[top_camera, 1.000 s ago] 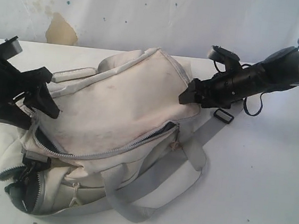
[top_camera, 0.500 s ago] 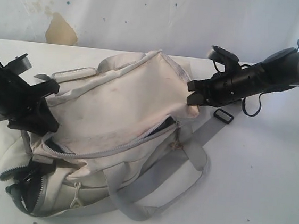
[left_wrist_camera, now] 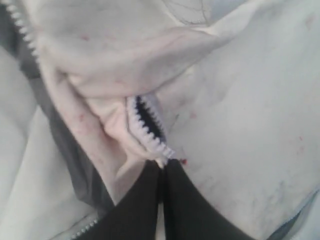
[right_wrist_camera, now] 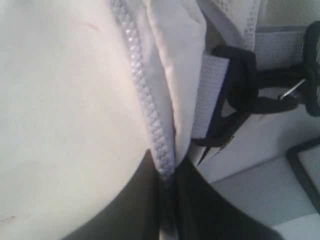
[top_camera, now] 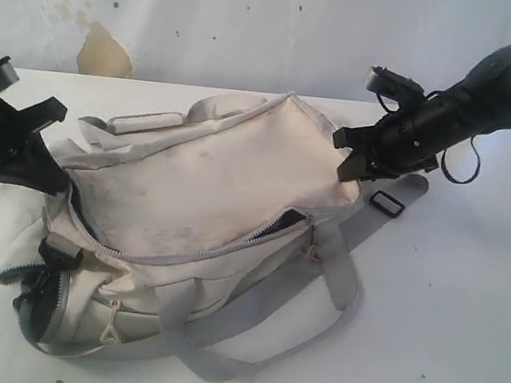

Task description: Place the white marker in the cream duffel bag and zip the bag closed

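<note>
The cream duffel bag (top_camera: 201,186) lies on the white table, stretched between my two grippers. My left gripper (top_camera: 55,184) is shut on the bag's left end; the left wrist view shows the left gripper (left_wrist_camera: 162,164) pinching fabric at the end of the zipper teeth (left_wrist_camera: 147,125). My right gripper (top_camera: 347,167) is shut on the bag's right end; in the right wrist view the right gripper (right_wrist_camera: 168,176) clamps the grey zipper tape (right_wrist_camera: 142,95). The main zipper (top_camera: 185,255) gapes dark near its right end (top_camera: 284,224). The white marker is out of view.
Grey straps (top_camera: 252,315) loop over the table in front of the bag. A black buckle (top_camera: 384,203) lies by the right arm, seen close in the right wrist view as a black buckle (right_wrist_camera: 240,80). A side pocket (top_camera: 43,302) at the bag's lower left hangs open. A white wall stands behind.
Both grippers went from open to shut on the bag's ends. The left moved left, the right moved up and right, pulling the bag's top taut and flatter.
</note>
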